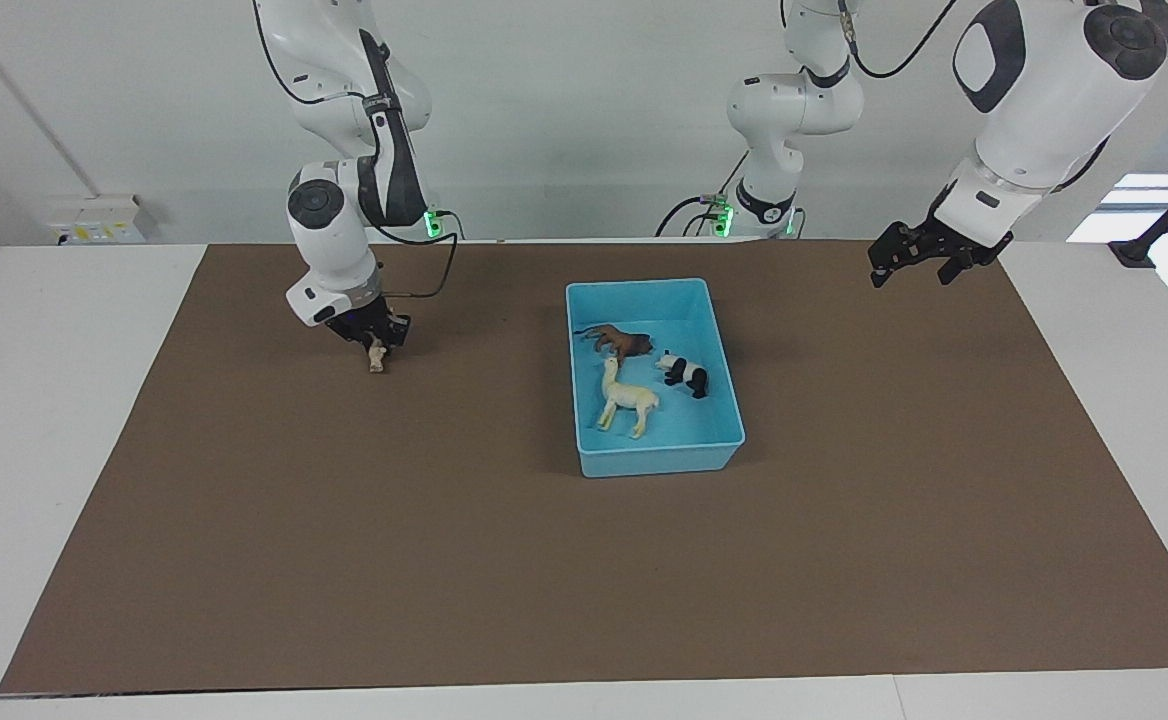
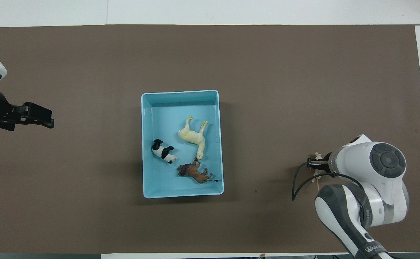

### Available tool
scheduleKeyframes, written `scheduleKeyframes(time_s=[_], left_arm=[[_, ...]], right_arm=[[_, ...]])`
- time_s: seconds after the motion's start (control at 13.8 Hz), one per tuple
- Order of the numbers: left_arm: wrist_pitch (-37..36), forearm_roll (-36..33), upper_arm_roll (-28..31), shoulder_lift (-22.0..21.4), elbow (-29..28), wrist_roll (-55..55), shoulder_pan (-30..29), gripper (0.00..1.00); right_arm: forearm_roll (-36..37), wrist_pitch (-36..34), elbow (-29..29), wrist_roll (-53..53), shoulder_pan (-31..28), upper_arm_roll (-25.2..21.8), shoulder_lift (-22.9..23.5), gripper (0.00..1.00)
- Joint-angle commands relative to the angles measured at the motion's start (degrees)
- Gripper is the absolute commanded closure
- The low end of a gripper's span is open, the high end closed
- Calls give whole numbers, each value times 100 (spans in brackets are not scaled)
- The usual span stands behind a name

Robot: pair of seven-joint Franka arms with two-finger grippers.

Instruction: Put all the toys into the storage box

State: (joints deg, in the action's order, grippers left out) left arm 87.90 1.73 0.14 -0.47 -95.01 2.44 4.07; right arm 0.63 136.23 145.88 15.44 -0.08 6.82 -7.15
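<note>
Right tool [image 1: 376,345] is clamped on the tiger [image 1: 376,356], low over the brown mat [image 1: 344,520] at the right arm's end of the surface. Horse [image 1: 627,398], lion [image 1: 622,343] and panda [image 1: 685,372] lie in the blue storage box [image 1: 660,460]. Left tool [image 1: 906,262] waits, fingers wide, above its own end.

A matt brown paper-like sheet [image 1: 344,560] covers the smooth white desk [image 1: 34,420]. The storage box [image 1: 725,400] is smooth light-blue plastic with a slight sheen. The horse [image 1: 627,398], lion [image 1: 626,343] and panda [image 1: 685,372] look like moulded plastic. The arm shells are glossy white.
</note>
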Motion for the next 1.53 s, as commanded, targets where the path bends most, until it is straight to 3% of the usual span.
scheduleKeyframes(time_s=[0.0, 0.22, 0.44, 0.58, 0.73, 0.8, 0.87, 1.16, 1.45], left_arm=[[-36, -68, -23, -111, -96, -15, -29, 0], [-36, -68, -23, -111, -96, -15, -29, 0], [-36, -68, -6, -111, -96, -15, -29, 0], [-36, -68, -23, -111, -96, -24, -29, 0], [-28, -68, -23, -111, -96, -24, -29, 0], [-28, -68, -23, -111, -96, -15, -29, 0], [-36, -68, -23, -111, -96, -15, -29, 0], [-28, -68, -23, -111, -96, -15, -29, 0], [-36, -68, -23, -111, -96, -24, -29, 0]], right_arm=[[-150, -1400, -1765, 825, 427, 74, 387, 100], [-598, -2003, -3500, 2178, 1165, 74, 1073, 100], [-1100, -1916, -4328, 3303, 2061, 83, 1442, 100], [-934, -1907, -5214, 4113, 2668, 65, 2108, 100], [-828, -1575, -5368, 4292, 3030, 65, 2410, 100], [-810, -1417, -5324, 4292, 3049, 74, 2454, 60], [-767, -1398, -5280, 4292, 3049, 65, 2472, 1], [-670, -2272, -5385, 4179, 2848, -31, 2376, 0], [-661, -3399, -5342, 1732, 1549, -198, 1604, 0]])
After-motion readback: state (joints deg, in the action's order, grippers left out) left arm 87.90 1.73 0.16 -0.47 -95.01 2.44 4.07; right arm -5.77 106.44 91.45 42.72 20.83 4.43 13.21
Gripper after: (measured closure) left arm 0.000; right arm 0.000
